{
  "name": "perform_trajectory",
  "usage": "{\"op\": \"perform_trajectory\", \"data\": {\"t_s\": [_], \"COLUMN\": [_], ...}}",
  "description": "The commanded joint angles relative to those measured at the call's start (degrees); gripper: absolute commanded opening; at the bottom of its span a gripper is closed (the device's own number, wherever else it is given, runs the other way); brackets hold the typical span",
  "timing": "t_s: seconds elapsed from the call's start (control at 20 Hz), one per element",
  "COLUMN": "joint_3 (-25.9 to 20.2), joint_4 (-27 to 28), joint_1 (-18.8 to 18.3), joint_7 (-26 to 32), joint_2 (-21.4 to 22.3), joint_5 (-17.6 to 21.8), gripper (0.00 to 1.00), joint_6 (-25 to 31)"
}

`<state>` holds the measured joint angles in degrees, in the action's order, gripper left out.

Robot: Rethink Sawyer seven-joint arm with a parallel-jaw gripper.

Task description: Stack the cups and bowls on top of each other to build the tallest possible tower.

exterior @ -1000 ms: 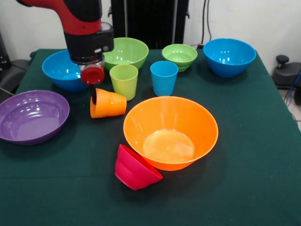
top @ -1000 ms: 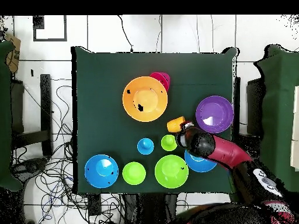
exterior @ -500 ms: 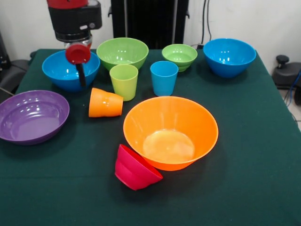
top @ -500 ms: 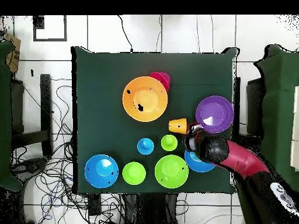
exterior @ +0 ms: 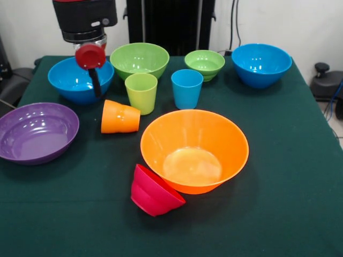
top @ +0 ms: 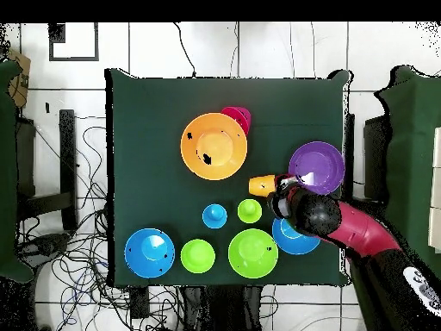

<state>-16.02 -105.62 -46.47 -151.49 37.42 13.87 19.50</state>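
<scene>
The orange cup [exterior: 120, 117] is lying on its side in the left middle of the front view, its mouth turned away from the big orange bowl [exterior: 194, 150] just right of it. No tower is standing: every cup and bowl is sitting apart on the green table [exterior: 278, 176]. The red bowl [exterior: 154, 191] is leaning tipped against the orange bowl's lower left wall. The lime green cup [exterior: 141, 92] and blue cup [exterior: 186, 88] are standing upright side by side above the orange bowl. Behind them, along the upper part of the frame, a blue bowl [exterior: 75, 81], a large green bowl [exterior: 139, 60], a small green bowl [exterior: 204, 64] and another blue bowl [exterior: 261, 64] are sitting in a row. The purple bowl [exterior: 35, 132] is resting at the left edge.

I am hanging my gripper [exterior: 95, 80] in the upper left, above the left blue bowl and up from the orange cup (not touching it). I am holding nothing; whether my fingers are apart or together, I cannot tell.
</scene>
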Motion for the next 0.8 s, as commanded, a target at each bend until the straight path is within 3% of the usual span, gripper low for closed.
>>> {"op": "perform_trajectory", "data": {"t_s": [0.05, 0.35, 0.8], "joint_3": [-5.3, -2.4, 0.2], "joint_4": [-4.0, -7.1, -8.8], "joint_1": [2.3, 4.7, 8.8], "joint_7": [4.3, 0.8, -3.9], "joint_2": [0.5, 8.0, 8.7], "joint_5": [0.2, -1.9, -3.8], "gripper": [1.00, 1.00, 1.00], "joint_6": [5.4, 8.1, 6.1]}}
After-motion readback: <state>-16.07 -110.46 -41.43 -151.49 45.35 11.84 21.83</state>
